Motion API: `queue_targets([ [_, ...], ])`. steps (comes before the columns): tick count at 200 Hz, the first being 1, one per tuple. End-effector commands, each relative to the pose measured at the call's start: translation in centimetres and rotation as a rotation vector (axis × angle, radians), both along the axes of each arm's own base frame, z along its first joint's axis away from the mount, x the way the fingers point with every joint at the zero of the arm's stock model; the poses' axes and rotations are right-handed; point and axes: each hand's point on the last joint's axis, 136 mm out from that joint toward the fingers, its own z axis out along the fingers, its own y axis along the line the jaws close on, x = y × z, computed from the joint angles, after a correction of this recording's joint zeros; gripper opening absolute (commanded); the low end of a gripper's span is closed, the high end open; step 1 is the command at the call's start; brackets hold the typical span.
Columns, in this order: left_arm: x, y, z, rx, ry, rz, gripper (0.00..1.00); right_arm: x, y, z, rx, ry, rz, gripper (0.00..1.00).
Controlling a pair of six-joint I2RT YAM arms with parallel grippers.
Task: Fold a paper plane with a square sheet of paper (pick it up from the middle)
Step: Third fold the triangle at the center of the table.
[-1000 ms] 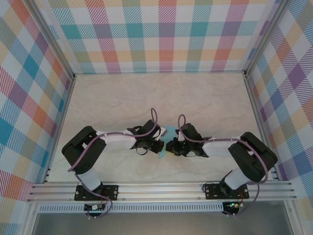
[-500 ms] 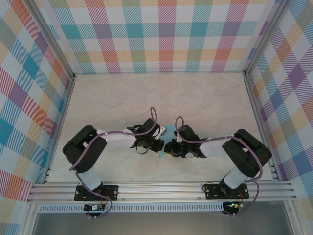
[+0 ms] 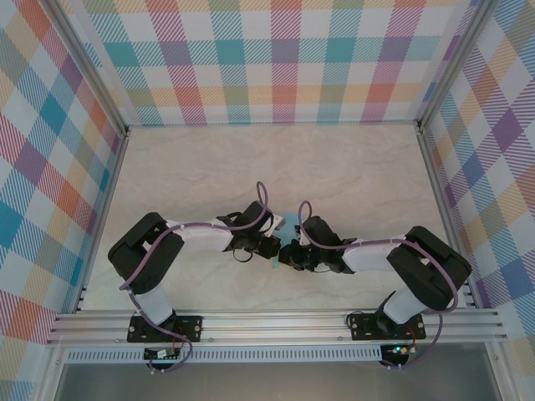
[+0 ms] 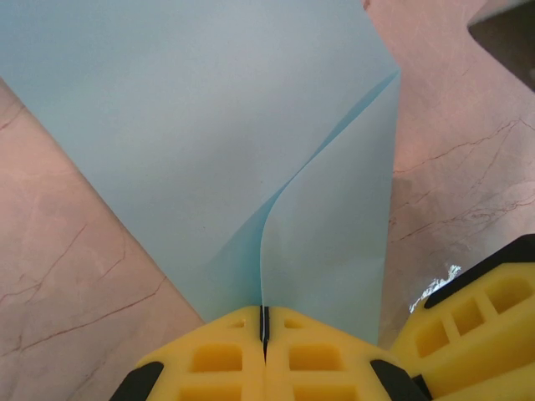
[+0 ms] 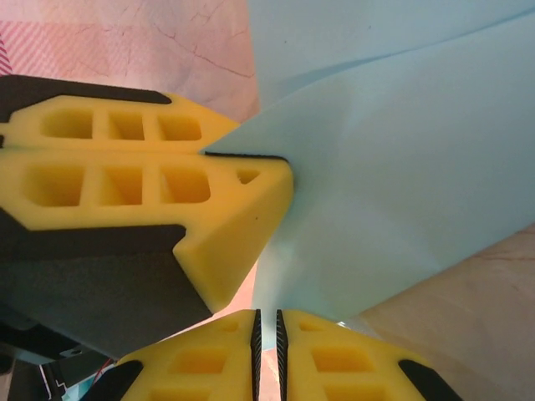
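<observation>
The paper plane [image 3: 281,224] is folded light blue paper held by my left gripper near the table's front middle. In the left wrist view its wide flaps [image 4: 209,125] spread away from a central ridge, and my left gripper [image 4: 264,322] is shut on that ridge. Seen from above, my left gripper [image 3: 272,246] and right gripper [image 3: 286,253] nearly touch. In the right wrist view my right gripper [image 5: 266,334] is slightly open at a lower edge of the paper [image 5: 401,167], its pads a sliver apart. The left gripper's yellow fingers [image 5: 125,184] pinch the paper just beside it.
The marble-pattern table [image 3: 276,167] stretches behind the grippers. Plaid walls [image 3: 284,58] enclose the back and both sides. An aluminium rail [image 3: 276,322] carrying both arm bases runs along the near edge. A yellow finger [image 4: 485,317] of the right gripper sits close at the left wrist view's lower right.
My right gripper has shifted slightly left and toward the near edge. The left gripper has barely moved, and it keeps hold of the paper.
</observation>
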Motion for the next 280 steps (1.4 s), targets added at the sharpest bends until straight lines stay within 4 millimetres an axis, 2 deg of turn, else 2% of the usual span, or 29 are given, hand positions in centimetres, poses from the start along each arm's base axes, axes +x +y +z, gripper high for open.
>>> queue_targets([
  [1, 0.4, 0.7, -1.2, 0.032, 0.019, 0.007, 0.03, 0.2, 0.5, -0.2, 0.004, -0.005, -0.003, 0.16],
  [54, 0.3, 0.7, -1.4, 0.03, 0.029, 0.008, 0.02, 0.0, 0.0, -2.1, -0.041, 0.023, -0.009, 0.15],
  [114, 0.3, 0.7, -1.4, 0.029, 0.031, 0.011, 0.03, -0.1, 0.2, 0.6, 0.004, -0.024, 0.003, 0.16],
  [155, 0.4, 0.6, -1.2, 0.025, 0.029, 0.012, 0.02, -0.3, 1.3, 0.6, 0.025, -0.021, 0.02, 0.16],
  [213, 0.5, 0.5, -1.1, 0.024, 0.03, 0.012, 0.02, -0.4, 1.2, -1.5, -0.022, 0.009, 0.014, 0.16],
  [280, 0.5, 0.5, -1.0, 0.023, 0.031, 0.013, 0.03, -0.9, 2.3, 1.1, 0.031, -0.043, 0.047, 0.16],
])
